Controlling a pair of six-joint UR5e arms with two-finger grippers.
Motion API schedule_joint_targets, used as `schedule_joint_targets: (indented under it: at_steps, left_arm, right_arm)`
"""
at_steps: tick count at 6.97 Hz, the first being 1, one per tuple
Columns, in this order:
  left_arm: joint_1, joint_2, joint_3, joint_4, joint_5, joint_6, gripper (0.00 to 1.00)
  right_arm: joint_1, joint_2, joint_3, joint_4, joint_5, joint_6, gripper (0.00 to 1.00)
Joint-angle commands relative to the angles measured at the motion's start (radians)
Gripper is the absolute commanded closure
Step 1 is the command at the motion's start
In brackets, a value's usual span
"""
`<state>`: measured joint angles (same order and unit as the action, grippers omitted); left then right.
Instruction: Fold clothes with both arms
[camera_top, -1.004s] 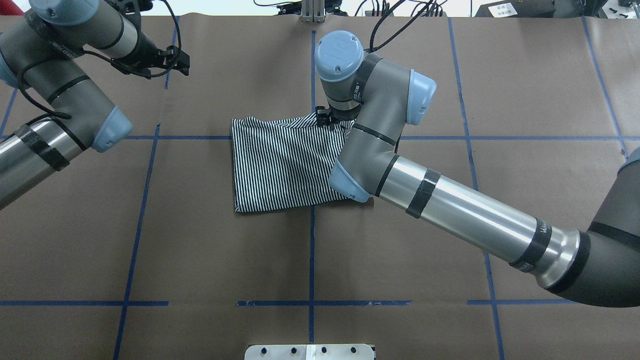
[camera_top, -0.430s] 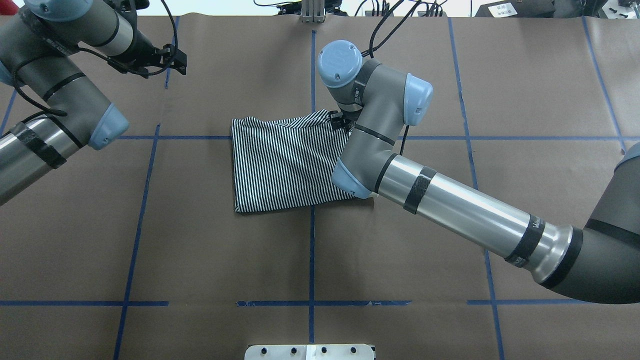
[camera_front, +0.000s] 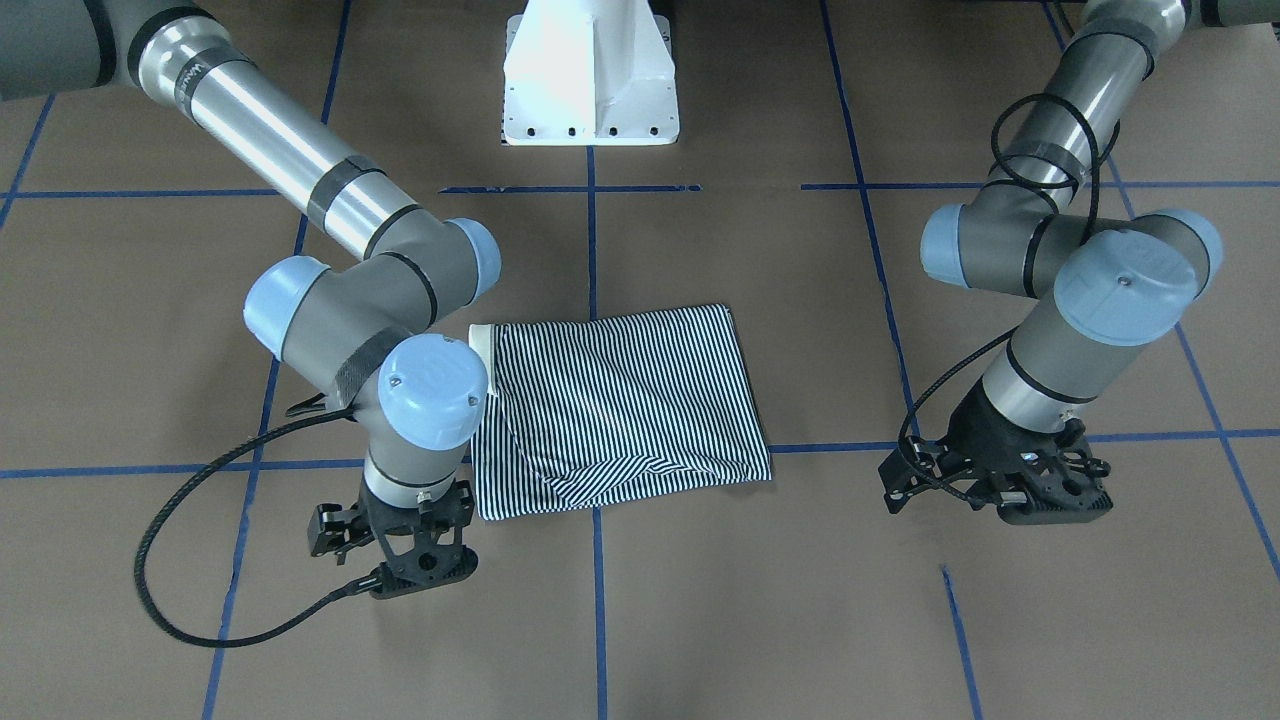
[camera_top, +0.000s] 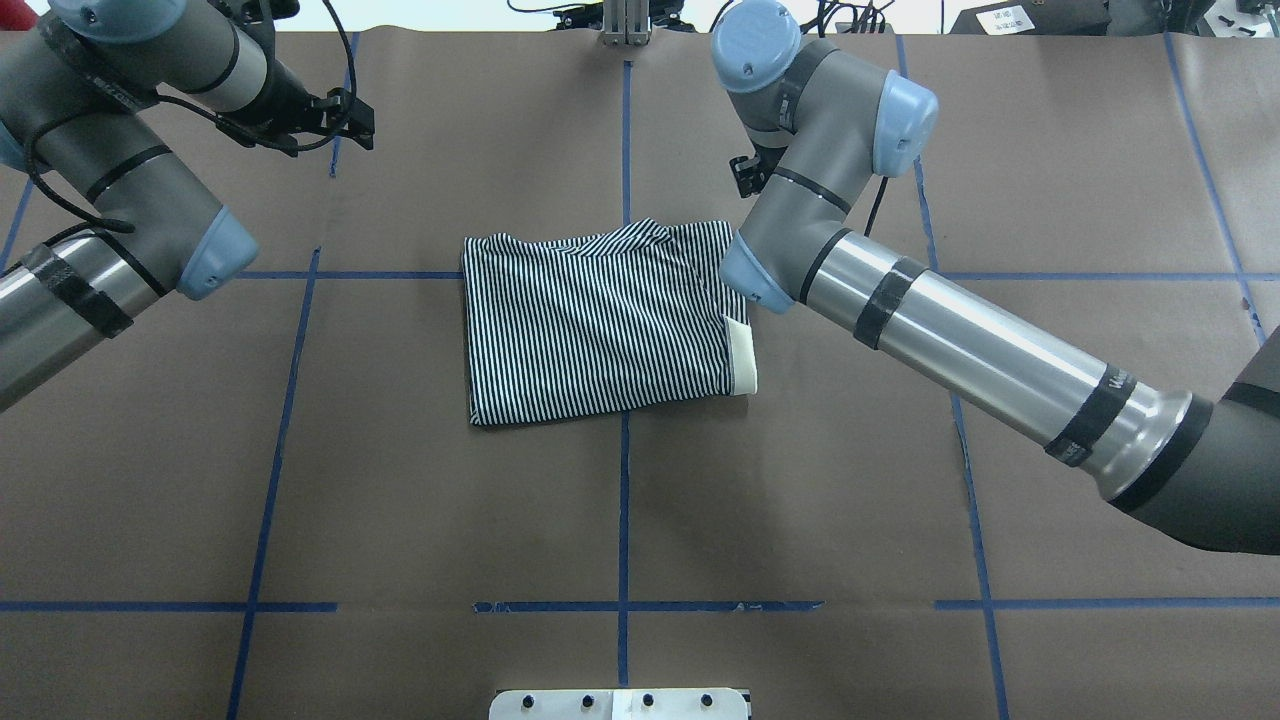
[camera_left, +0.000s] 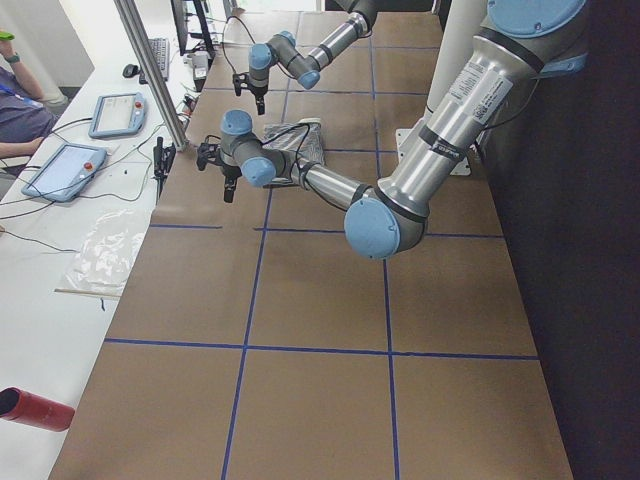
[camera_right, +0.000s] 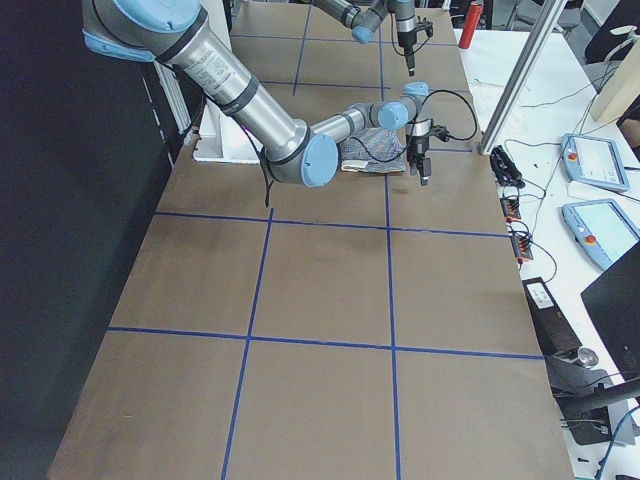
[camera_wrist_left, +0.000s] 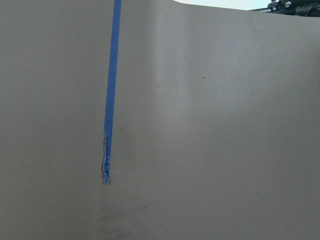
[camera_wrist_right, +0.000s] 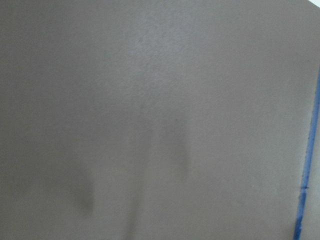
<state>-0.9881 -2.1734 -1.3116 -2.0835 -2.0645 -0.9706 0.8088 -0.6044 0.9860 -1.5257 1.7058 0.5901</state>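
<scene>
The striped polo shirt (camera_top: 590, 320) lies folded into a flat rectangle at the middle of the table, also in the front-facing view (camera_front: 620, 400). Its cream collar (camera_top: 741, 358) shows at the shirt's right edge. My right gripper (camera_front: 420, 572) hangs over bare table just beyond the shirt's far right corner, apart from it, open and empty. My left gripper (camera_front: 1050, 500) is over bare table far off to the shirt's left, also in the overhead view (camera_top: 350, 115), open and empty. Both wrist views show mostly brown table and blue tape.
The table (camera_top: 450, 520) is covered in brown paper with a grid of blue tape lines (camera_top: 622, 500). The white pedestal base (camera_front: 590, 70) stands at the robot's side. A side bench holds tablets (camera_left: 65, 170) and cables beyond the table's far edge.
My right arm has moved off the shirt's far right corner and swung away to the far right. The shirt stays flat, and its collar edge now shows. The left arm barely moved.
</scene>
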Motion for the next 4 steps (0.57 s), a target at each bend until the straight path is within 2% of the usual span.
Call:
schedule_joint_targets:
  at_steps: [1, 2, 4]
  left_arm:
    - [-0.033, 0.05, -0.059, -0.013, -0.019, 0.007, 0.0]
    - [-0.076, 0.114, -0.128, 0.0, -0.06, 0.145, 0.0]
    - [-0.24, 0.249, -0.166, 0.003, -0.103, 0.492, 0.0]
  right_arm:
    - [0.125, -0.024, 0.026, -0.001, 0.14, -0.115, 0.0]
    - [0.23, -0.119, 0.124, -0.007, 0.281, -0.203, 0.0]
    - [0.451, -0.297, 0.236, -0.013, 0.517, -0.35, 0.0]
